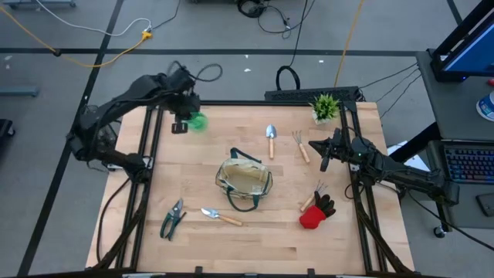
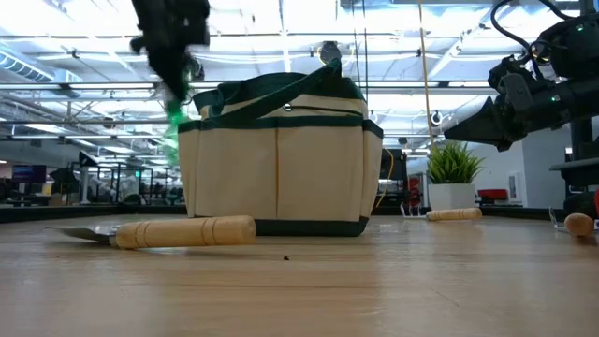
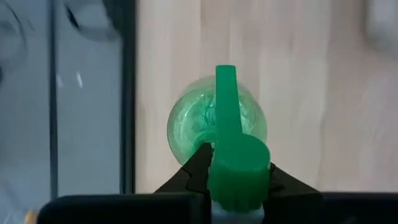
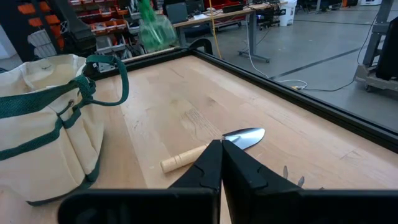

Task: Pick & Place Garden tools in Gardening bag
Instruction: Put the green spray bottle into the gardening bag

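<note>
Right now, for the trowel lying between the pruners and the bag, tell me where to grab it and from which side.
Grip the trowel by its wooden handle, mid-length, straight down from above, jaws across it. It lies flat, handle clear of the gardening bag; the blade looks too thin to pinch. The right gripper is empty; the left gripper holds the spray bottle.

Overhead and table-level cameras both see the gardening bag [image 1: 245, 183].

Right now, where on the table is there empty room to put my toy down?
Bare wood runs along the near edge, below the pruners, the near trowel and the glove. Another free patch lies left of the bag. It is crowded around the far trowel and fork.
</note>
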### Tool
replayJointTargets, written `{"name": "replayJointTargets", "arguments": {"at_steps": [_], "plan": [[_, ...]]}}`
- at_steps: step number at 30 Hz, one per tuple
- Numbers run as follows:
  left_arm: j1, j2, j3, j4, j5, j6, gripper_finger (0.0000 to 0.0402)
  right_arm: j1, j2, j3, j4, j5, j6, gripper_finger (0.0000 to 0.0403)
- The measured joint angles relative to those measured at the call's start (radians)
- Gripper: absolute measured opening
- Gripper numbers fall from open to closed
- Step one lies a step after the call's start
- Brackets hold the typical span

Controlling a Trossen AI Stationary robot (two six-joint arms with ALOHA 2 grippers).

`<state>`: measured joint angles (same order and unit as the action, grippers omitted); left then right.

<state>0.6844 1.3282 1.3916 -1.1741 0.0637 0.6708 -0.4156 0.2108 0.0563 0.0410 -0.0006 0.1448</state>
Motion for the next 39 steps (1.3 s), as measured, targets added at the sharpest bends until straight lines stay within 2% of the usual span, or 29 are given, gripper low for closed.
{"name": "replayJointTargets", "arguments": {"at_steps": [8,14,17,25,35,37,39], "plan": [[-0.022,-0.138,0.009,0.257,0.249,-0.174,0.0046,0.000,0.000,0.000,0.038,0.001,0.000,0.0000],[-0.026,-0.171,0.009,0.495,0.476,-0.341,0.0046,0.000,0.000,0.000,0.106,0.001,0.028,0.0000],[-0.026,-0.171,0.009,0.598,0.550,-0.443,0.0046,0.000,0.000,0.000,0.116,0.001,0.083,0.0000],[-0.026,-0.170,0.009,0.767,0.589,-0.775,0.0046,0.000,0.000,0.000,0.115,0.001,0.236,0.0000],[-0.029,-0.170,0.009,0.832,0.558,-1.316,0.0046,0.000,0.000,0.000,0.113,0.004,0.237,0.0000],[-0.033,-0.170,0.009,0.834,0.582,-1.386,0.0046,0.000,0.000,0.000,0.113,0.004,0.237,0.0000],[-0.034,-0.170,0.009,0.845,0.650,-1.437,0.0046,0.000,0.000,0.000,0.113,0.004,0.237,0.0000]]}}
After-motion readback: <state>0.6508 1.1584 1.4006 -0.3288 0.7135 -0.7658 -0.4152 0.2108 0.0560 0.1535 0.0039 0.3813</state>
